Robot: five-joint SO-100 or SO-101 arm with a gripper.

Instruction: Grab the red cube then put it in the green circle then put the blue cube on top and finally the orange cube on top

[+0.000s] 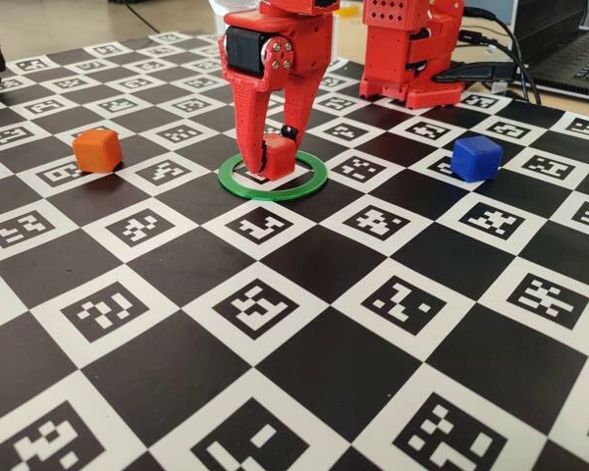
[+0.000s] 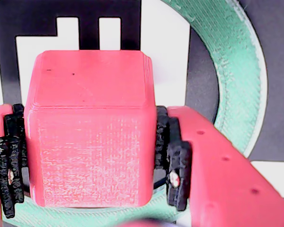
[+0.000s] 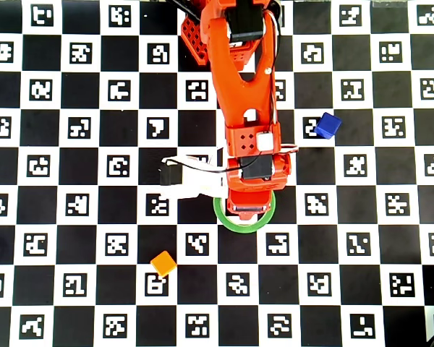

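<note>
Inside the thin flat green plastic ring (image 1: 273, 177), near the middle of the checkered marker board (image 1: 304, 373), the small matte red plastic cube (image 1: 278, 157) sits pinched between the two fingers of the red two-finger gripper (image 1: 271, 155). In the wrist view the black pads (image 2: 176, 161) press against the cube's left and right faces, and the ring (image 2: 227, 71) curves around the far right and under the near edge. Whether the cube rests on the board or hangs just above it cannot be told. The cube has no long axis; in the wrist view its faces stand square to the fingers, one face up.

In the fixed view the small matte orange plastic cube (image 1: 97, 150) lies well to the left of the ring, and the small matte deep-blue plastic cube (image 1: 475, 157) well to the right, both turned a little against the board's squares. In the overhead view the orange cube (image 3: 163, 263) lies near and left of the ring (image 3: 220, 215), the blue cube (image 3: 328, 125) far and right.

No brand or readable writing shows; the board carries only black-and-white coded square markers.
</note>
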